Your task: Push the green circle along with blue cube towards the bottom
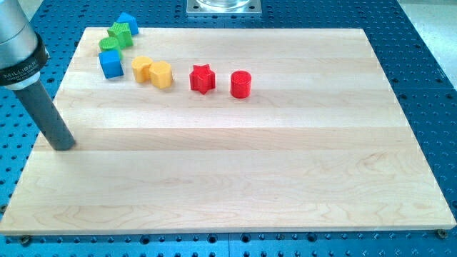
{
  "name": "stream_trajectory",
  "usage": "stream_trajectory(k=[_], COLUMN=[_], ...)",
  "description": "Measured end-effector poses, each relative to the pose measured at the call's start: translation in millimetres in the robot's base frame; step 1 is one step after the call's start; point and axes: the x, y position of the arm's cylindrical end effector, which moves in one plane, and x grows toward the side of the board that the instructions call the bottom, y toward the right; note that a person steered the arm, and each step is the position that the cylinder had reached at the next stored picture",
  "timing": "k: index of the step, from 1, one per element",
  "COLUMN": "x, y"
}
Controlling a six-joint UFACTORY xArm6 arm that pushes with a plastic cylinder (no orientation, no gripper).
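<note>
While tip waits left | blocks: 2 blue, 2 green, 2 yellow, 2 red

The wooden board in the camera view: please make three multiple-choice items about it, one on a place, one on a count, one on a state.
1. Where is my tip?
A. near the board's left edge, below the blocks
B. between the two red blocks
C. at the view's bottom right

2. How many red blocks lie on the board?
A. one
B. two
C. four

3. My tip and the blue cube are
A. touching
B. apart
C. stacked

Key: 1 A, the rod ends at the left edge, lower than every block. 2 B, a red star and a red cylinder. 3 B, bare wood shows between them.
</note>
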Motion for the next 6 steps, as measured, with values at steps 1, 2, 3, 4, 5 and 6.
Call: stream_trajectory(k=[1,2,3,4,5,6], x=[0,0,-27,-36,-50,-51], y=[0,-2,0,37,76,98])
